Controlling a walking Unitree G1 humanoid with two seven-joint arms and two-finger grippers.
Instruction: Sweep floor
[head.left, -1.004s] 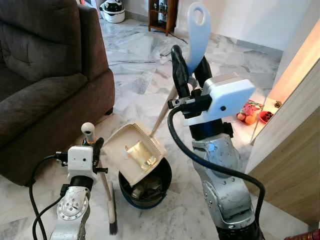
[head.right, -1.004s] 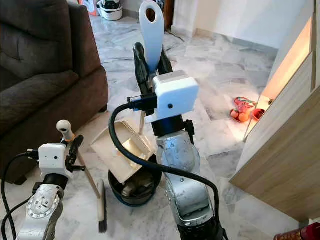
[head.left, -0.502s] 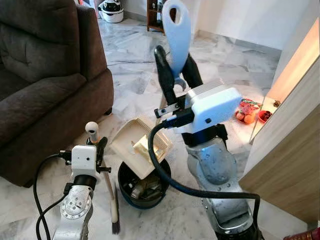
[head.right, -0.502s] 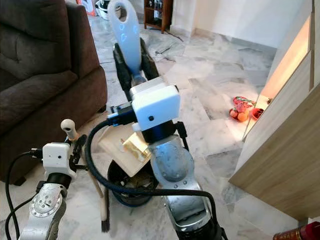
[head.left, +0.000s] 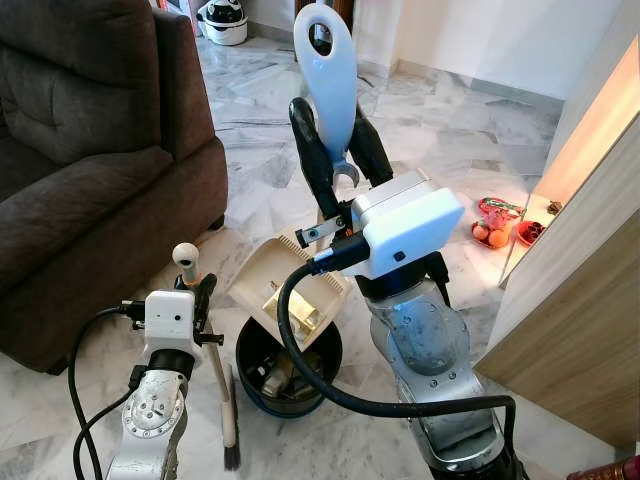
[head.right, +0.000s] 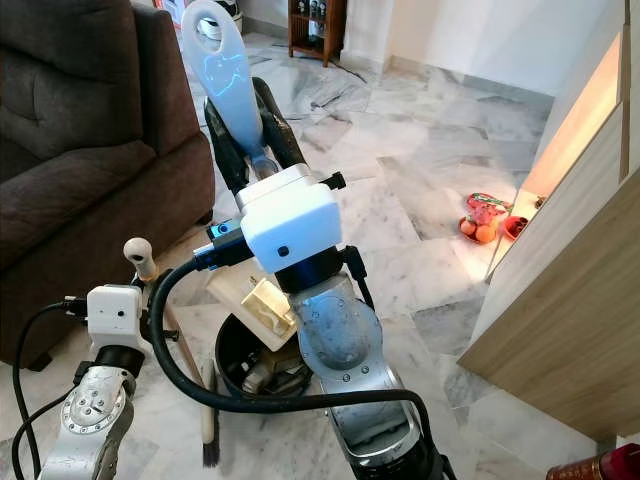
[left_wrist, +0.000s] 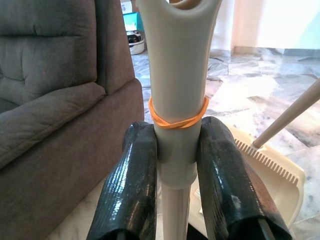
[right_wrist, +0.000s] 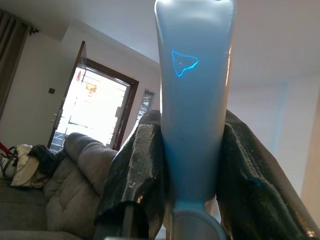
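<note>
One beige dustpan (head.left: 285, 290) is held tilted over one dark round bin (head.left: 288, 372), its toothed edge uppermost and its lower lip just above the bin's rim, with a yellowish scrap lying on the pan. Its long stick rises to a pale blue handle (head.left: 325, 80), which is clamped between the jaws of the right gripper (head.left: 335, 150), closed tight on both sides of it. One broom (head.left: 212, 365) is stood upright just left of the bin, its dark bristles touching the marble floor (head.left: 270, 180); its beige grip, ringed by one orange rubber band (left_wrist: 178, 116), is pinched by the closed jaws of the left gripper (head.left: 197, 300). The bin is hemmed on the left by the broom and the brown sofa (head.left: 90, 150), whose front edge stands near, and on the right by the right arm, beyond which a wooden cabinet (head.left: 580, 300) is set. Open floor is left on the far side, toward the white wall. A cluster of small red and orange items (head.left: 500, 228) is seen on the floor by the cabinet's far end.
</note>
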